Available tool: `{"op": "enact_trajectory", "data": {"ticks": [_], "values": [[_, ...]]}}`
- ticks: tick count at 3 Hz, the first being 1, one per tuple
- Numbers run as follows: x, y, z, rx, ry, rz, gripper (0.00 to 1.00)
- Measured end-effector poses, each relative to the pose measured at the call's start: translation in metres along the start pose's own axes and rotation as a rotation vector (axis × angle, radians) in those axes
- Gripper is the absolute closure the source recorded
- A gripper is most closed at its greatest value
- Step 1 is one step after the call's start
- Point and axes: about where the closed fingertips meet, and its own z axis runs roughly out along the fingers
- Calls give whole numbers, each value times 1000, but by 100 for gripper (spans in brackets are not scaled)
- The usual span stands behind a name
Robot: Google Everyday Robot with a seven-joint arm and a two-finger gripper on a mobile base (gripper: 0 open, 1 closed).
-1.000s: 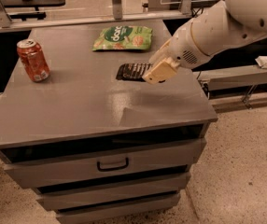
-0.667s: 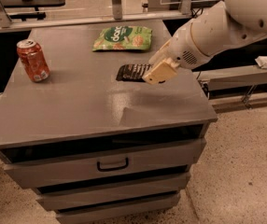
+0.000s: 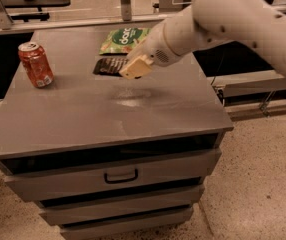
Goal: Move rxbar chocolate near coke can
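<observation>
Dark rxbar chocolate (image 3: pixel 107 65) is held up in the gripper — one end hidden behind the hand (image 3: pixel 134 68).

jaws closed on rxbar chocolate (image 3: pixel 107 65), hiding its right end | arm (image 3: pixel 223 14) cut off at right edge

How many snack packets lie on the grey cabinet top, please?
1: a green snack bag at the back; the dark bar wrapper just in front is held up in the beige gripper.
</observation>
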Motion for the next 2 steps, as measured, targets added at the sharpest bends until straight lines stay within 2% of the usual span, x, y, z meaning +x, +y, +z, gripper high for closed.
{"op": "enact_trajectory", "data": {"ticks": [2], "values": [[-35, -5, 95, -60, -78, -2, 100]]}}
